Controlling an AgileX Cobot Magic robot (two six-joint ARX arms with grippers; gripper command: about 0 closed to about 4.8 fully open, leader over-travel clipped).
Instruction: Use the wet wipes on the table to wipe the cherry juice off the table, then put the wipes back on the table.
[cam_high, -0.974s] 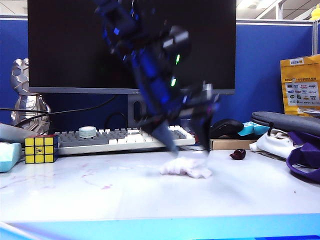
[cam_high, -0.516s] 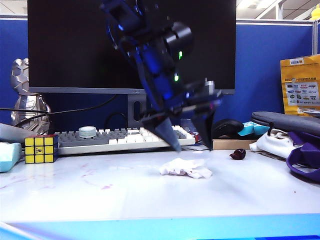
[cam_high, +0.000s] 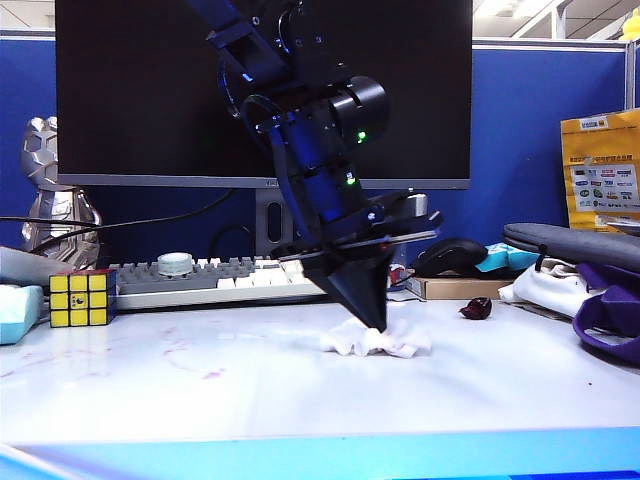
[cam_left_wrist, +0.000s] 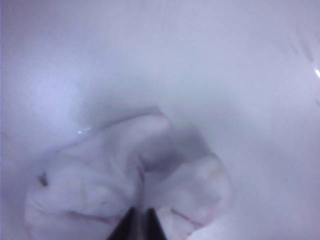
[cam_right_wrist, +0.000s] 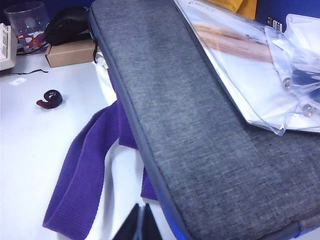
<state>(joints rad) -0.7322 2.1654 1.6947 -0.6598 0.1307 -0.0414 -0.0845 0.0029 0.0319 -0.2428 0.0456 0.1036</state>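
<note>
The wet wipes (cam_high: 395, 342) lie as a crumpled white lump with pink tinges on the white table (cam_high: 300, 400), right of the middle. My left gripper (cam_high: 375, 325) points down into the lump, its dark fingers drawn together with a fold pinched between them. The left wrist view shows the wipes (cam_left_wrist: 105, 175) in the lower left of the picture, around the left gripper (cam_left_wrist: 140, 222). Faint pink cherry juice (cam_high: 190, 360) smears the table left of the wipes. My right gripper (cam_right_wrist: 140, 222) is shut and empty over the table beside a grey bag; it is out of the exterior view.
A dark red cherry (cam_high: 475, 308) lies right of the wipes. Behind stand a keyboard (cam_high: 230, 275), a Rubik's cube (cam_high: 78, 298), a monitor and a mouse (cam_high: 455, 255). A grey bag (cam_right_wrist: 200, 125) and purple strap (cam_right_wrist: 80, 175) crowd the right side.
The left gripper's fingers, spread wide over the wipes before, have come down and closed together on the lump. The wipes bunched up slightly under them.
</note>
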